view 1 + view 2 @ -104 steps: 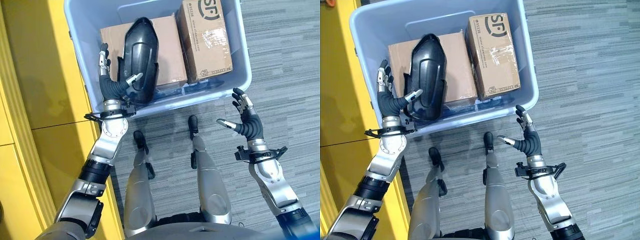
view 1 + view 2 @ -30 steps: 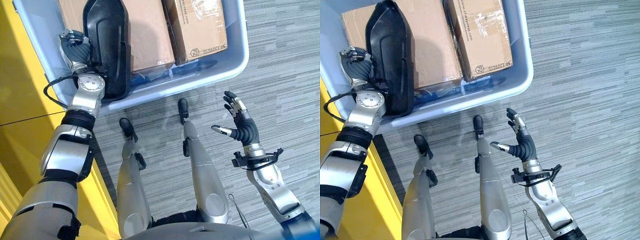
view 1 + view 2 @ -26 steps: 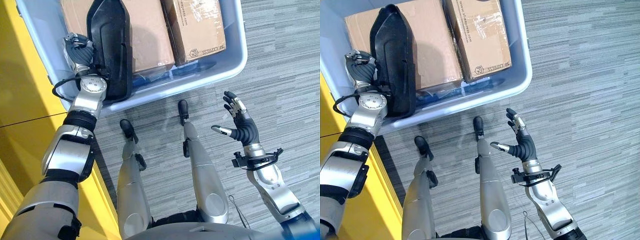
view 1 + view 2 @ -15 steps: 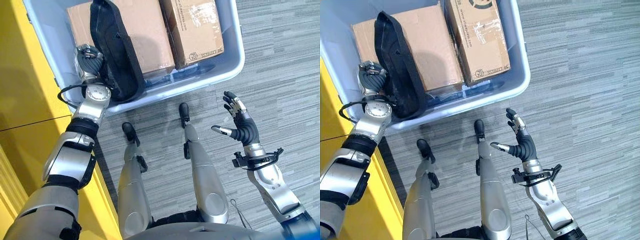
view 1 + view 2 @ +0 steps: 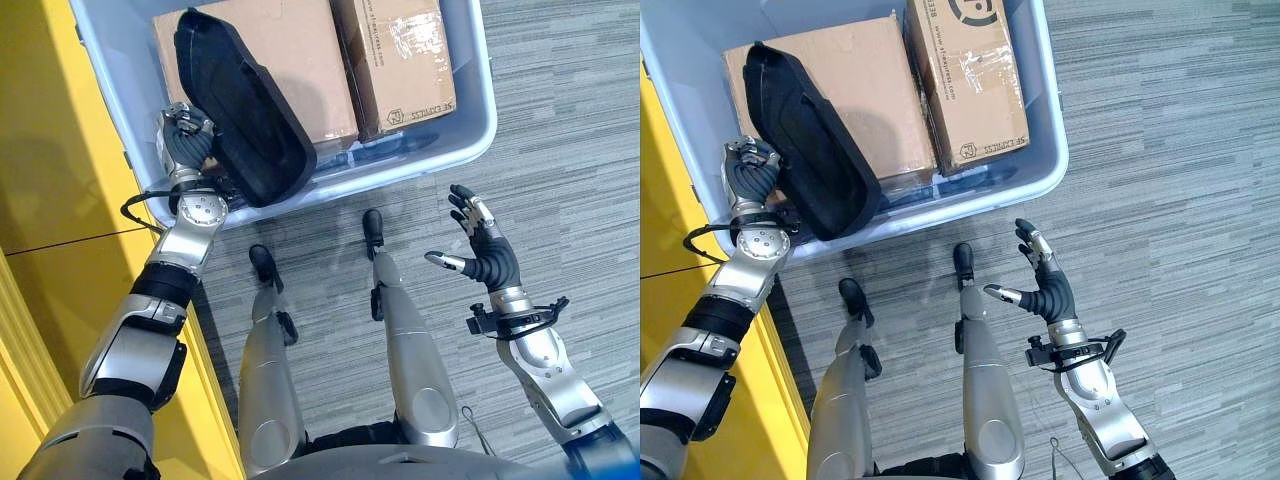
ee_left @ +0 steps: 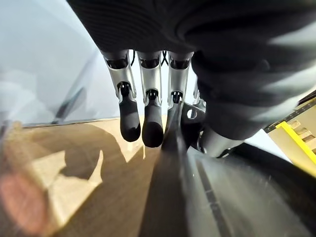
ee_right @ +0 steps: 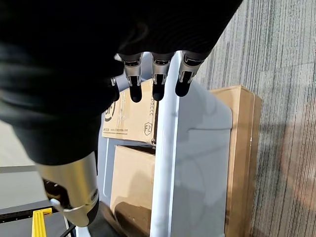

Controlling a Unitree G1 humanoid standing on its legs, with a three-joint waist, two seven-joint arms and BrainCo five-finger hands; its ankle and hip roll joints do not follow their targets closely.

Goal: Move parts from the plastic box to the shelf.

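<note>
Right hand (image 5: 487,255) spread open over bare striped grey carpet (image 5: 580,170). Left hand (image 5: 186,150) clamped on long glossy black moulded plastic part (image 5: 243,107), tilted across near-left rim of pale blue plastic box (image 5: 470,130), over left one of two brown cardboard cartons (image 5: 970,80). Yellow panel (image 5: 60,200) just beside box's left wall.

The robot's silver-grey left arm is reaching forward and up along its left side, elbow slightly bent, wrist under its dark ribbed cover. Its left hand (image 5: 186,140) is curling its silver, dark-tipped fingers (image 6: 131,123) round the edge of a long black moulded plastic part (image 5: 243,112), gripping it near the lower end. The silver-grey right arm is hanging out to the robot's right, forearm raised, its right hand (image 5: 484,251) lifted with fingers spread straight and thumb sticking out sideways, holding nothing.
</note>
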